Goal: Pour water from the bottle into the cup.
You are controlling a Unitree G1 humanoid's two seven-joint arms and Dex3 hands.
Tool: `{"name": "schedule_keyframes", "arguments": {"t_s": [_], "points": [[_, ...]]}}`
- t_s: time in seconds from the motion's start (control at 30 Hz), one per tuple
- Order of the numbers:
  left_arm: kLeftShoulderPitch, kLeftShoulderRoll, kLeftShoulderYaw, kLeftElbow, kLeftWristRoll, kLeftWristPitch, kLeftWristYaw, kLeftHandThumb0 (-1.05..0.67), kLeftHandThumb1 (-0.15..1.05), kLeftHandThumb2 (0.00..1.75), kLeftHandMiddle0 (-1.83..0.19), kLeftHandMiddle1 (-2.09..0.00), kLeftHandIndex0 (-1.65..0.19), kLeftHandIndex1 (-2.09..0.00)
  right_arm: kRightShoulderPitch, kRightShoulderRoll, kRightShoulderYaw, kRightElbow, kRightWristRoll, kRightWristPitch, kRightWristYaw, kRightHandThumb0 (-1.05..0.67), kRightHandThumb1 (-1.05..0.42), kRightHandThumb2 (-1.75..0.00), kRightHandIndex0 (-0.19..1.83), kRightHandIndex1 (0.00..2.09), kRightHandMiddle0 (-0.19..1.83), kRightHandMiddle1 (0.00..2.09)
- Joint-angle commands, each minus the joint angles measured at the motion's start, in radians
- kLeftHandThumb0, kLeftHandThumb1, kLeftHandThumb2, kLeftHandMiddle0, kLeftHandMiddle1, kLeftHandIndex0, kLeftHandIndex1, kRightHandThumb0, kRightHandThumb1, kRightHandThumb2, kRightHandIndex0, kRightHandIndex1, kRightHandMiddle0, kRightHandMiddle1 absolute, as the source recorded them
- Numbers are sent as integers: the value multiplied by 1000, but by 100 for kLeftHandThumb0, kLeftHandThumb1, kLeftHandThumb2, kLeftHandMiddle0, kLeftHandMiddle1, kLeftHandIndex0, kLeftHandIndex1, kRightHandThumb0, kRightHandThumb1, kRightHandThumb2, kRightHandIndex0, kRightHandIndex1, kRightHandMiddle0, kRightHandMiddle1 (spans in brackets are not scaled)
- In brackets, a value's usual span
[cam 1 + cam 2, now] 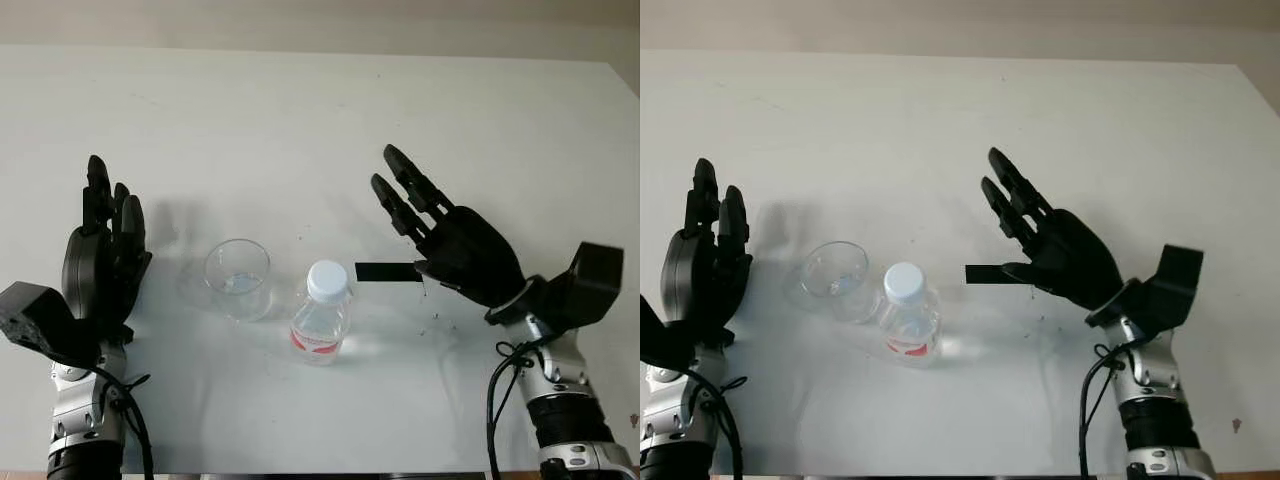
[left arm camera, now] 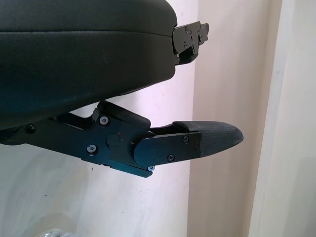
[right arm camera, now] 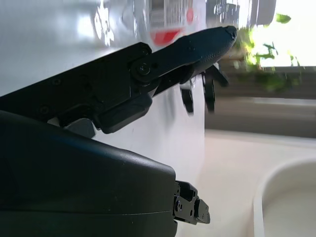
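Note:
A small clear water bottle [image 1: 321,320] with a white cap and a red label stands upright near the table's front middle. It also appears in the right wrist view as the bottle [image 3: 168,17]. Just left of it, almost touching, stands a clear cup [image 1: 239,276] with very little in it. My right hand [image 1: 440,235] hovers open to the right of the bottle, palm toward it and thumb pointing at it, a short gap away. My left hand [image 1: 103,250] is open, left of the cup, holding nothing.
The white table [image 1: 320,120] stretches far behind the objects to a pale wall. The right wrist view catches a window with greenery [image 3: 266,54].

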Motion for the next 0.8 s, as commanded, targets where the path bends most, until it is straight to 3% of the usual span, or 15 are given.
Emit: {"name": "schedule_keyframes", "arguments": {"t_s": [0.0, 0.27, 0.77], "points": [[-4, 7, 4, 5, 0, -13, -2, -74, 105, 52, 19, 0, 19, 0, 6, -22, 20, -46, 1, 40, 27, -80, -89, -4, -16, 4, -16, 4], [4, 4, 2, -7, 7, -18, 9, -74, 105, 51, 19, -2, 19, -1, -88, -62, 90, 56, -52, 126, 156, -75, -85, -5, 0, 10, -3, 9], [3, 6, -6, -25, 10, -4, 17, -74, 105, 50, 19, -1, 19, 0, -304, -15, 126, 428, -123, 100, 339, -81, -86, -5, 40, 20, 34, 20]]}}
